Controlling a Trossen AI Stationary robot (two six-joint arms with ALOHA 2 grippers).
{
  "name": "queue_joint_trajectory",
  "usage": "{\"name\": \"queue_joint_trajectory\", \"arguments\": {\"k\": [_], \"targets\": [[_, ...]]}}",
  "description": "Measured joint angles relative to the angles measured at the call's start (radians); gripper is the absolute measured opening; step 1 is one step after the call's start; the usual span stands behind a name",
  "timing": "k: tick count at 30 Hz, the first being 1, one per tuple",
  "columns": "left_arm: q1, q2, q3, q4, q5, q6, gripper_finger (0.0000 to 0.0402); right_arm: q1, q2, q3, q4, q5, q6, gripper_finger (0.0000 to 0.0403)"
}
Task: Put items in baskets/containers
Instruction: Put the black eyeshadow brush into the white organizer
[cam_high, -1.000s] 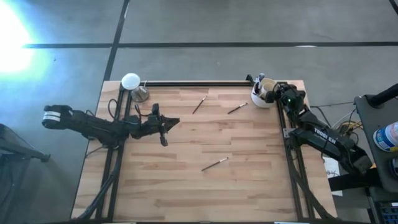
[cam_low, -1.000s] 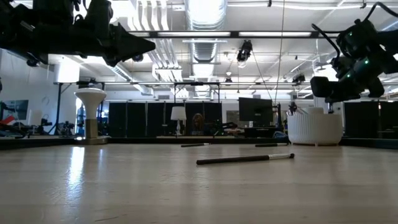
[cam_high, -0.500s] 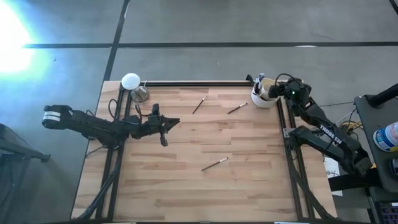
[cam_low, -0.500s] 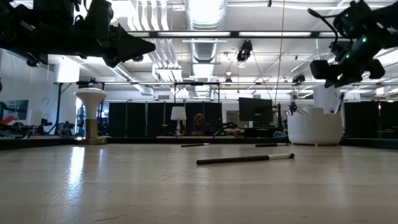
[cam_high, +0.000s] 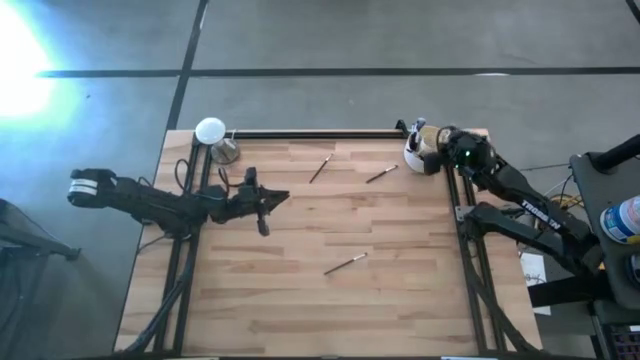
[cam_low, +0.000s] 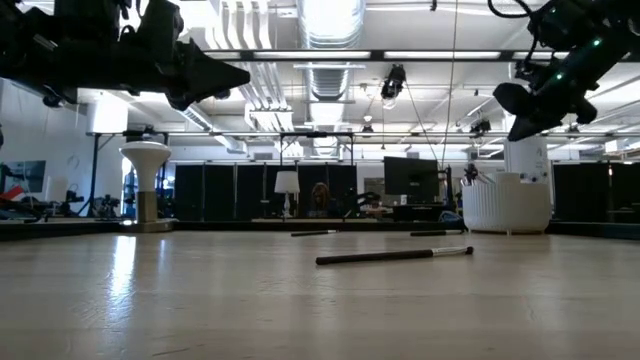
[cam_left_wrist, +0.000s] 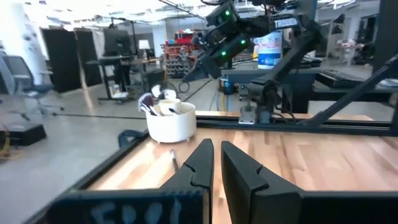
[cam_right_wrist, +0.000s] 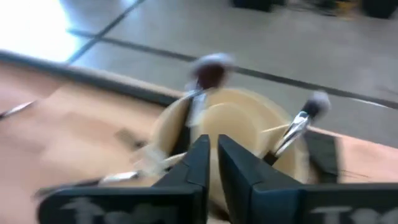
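Observation:
The round cream-white cup (cam_high: 418, 158) (cam_low: 505, 205) (cam_left_wrist: 171, 121) (cam_right_wrist: 249, 121) stands at the table's far right corner. Several brushes stick up out of it, among them a fluffy-headed one (cam_right_wrist: 210, 67) and a thin one (cam_right_wrist: 297, 127). Three brushes lie flat on the table: two near the far edge (cam_high: 320, 169) (cam_high: 381, 174) and one in the middle (cam_high: 345, 264) (cam_low: 395, 255). My right gripper (cam_high: 440, 142) (cam_low: 508, 100) (cam_right_wrist: 214, 158) hangs above the cup, shut and empty. My left gripper (cam_high: 283, 196) (cam_low: 240, 72) (cam_left_wrist: 216, 163) waits shut, raised over the table's left part.
A flat white disc on a silver-coloured stand (cam_high: 211, 131) (cam_low: 146, 155) sits at the table's far left corner. A dark rail (cam_high: 310, 133) runs along the far edge. Bare wood lies across the near half of the table (cam_high: 330, 310).
My right gripper has risen higher above the cup and swung slightly over it. The left arm and the three brushes on the table have kept still.

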Motion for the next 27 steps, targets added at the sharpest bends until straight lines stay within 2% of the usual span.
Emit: {"name": "queue_joint_trajectory", "arguments": {"k": [6, 9, 13, 17, 20, 27], "targets": [[-0.003, 0.037, 0.033, -0.101, 0.064, -0.018, 0.0022, 0.267, -0.015, -0.074, 0.089, 0.048, 0.031, 0.0009], [-0.019, 0.119, 0.085, -0.168, 0.082, -0.041, 0.0022, 0.407, -0.01, -0.101, 0.167, 0.101, 0.03, 0.0008], [-0.064, 0.289, 0.181, -0.224, 0.082, -0.073, 0.0022, 0.54, -0.004, -0.098, 0.237, 0.227, 0.009, 0.0008], [-0.132, 0.483, 0.279, -0.235, 0.061, -0.129, 0.0023, 0.591, -0.003, -0.077, 0.269, 0.284, 0.001, 0.0008], [-0.175, 0.6, 0.365, -0.289, 0.05, -0.17, 0.0028, 0.595, -0.001, -0.074, 0.288, 0.289, 0.0, 0.0008], [-0.237, 0.743, 0.525, -0.419, 0.038, -0.273, 0.0062, 0.595, 0.0, -0.082, 0.284, 0.289, 0.004, 0.0008]]}}
